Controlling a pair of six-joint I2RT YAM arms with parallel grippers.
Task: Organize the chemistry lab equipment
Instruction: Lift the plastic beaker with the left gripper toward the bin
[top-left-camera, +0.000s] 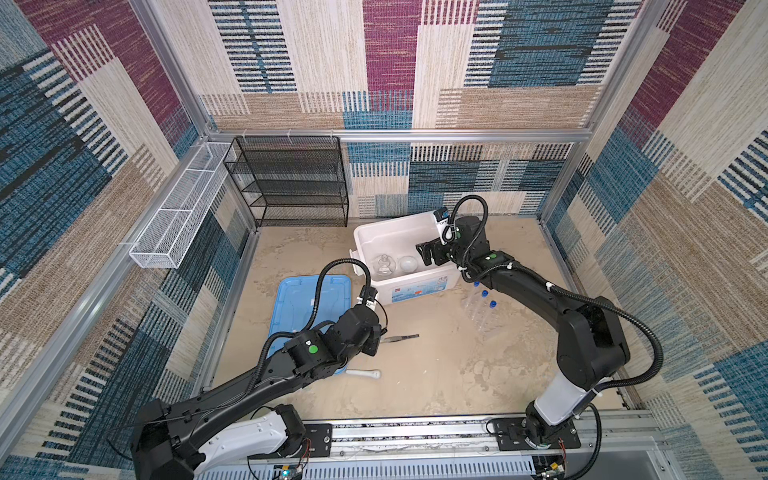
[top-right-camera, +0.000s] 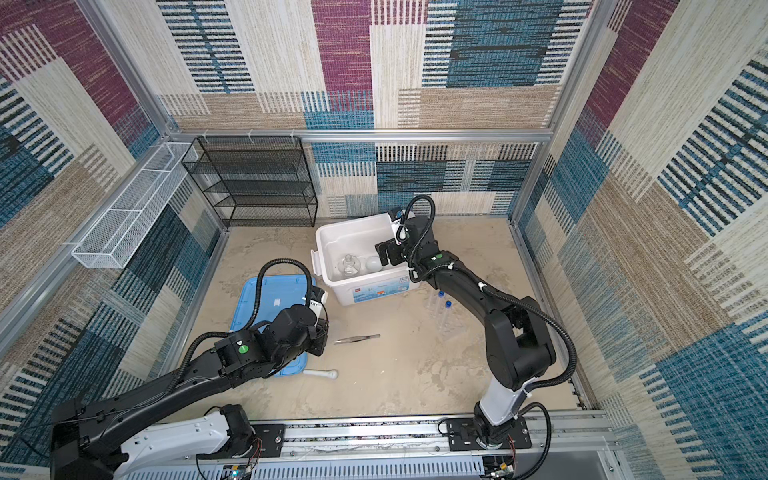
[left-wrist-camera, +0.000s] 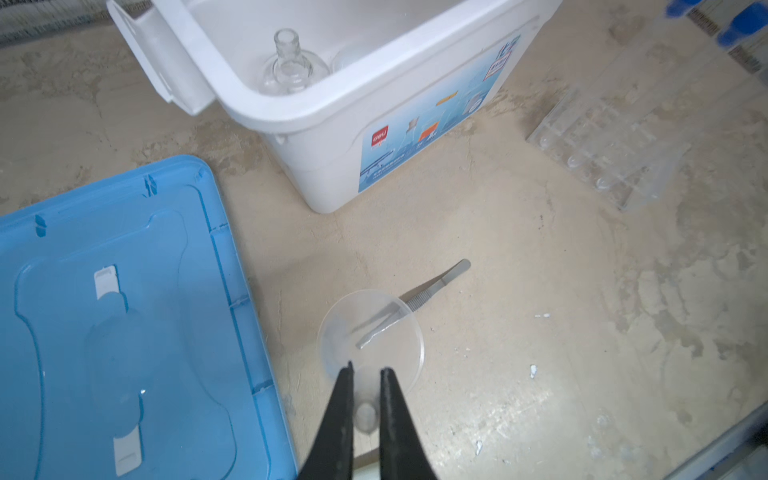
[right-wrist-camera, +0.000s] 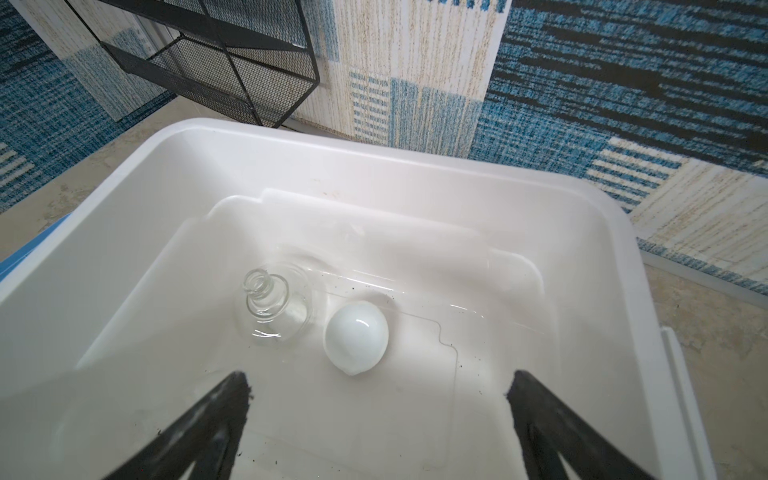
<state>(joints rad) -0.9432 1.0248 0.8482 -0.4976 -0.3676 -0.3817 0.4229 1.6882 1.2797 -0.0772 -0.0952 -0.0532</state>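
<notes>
My left gripper (left-wrist-camera: 368, 370) is shut on the stem of a clear funnel (left-wrist-camera: 390, 357), held above the floor with its wide mouth facing away. Metal tweezers (left-wrist-camera: 440, 280) lie beyond it, seen in both top views (top-left-camera: 401, 338) (top-right-camera: 357, 338). A white pestle (top-left-camera: 365, 373) lies near the lid's front corner. Inside the white bin (right-wrist-camera: 374, 137) stand a clear glass flask (right-wrist-camera: 272, 307) and a small white bowl (right-wrist-camera: 356, 334). My right gripper (right-wrist-camera: 379, 380) hangs open over the bin's right side with nothing between its fingers. Blue-capped test tubes (top-left-camera: 484, 307) stand in a clear holder (left-wrist-camera: 606, 158) right of the bin.
The blue lid (top-left-camera: 299, 299) lies flat on the floor left of the bin, partly under my left arm. A black wire rack (top-left-camera: 291, 183) stands against the back wall. A white mesh basket (top-left-camera: 178, 212) hangs on the left wall.
</notes>
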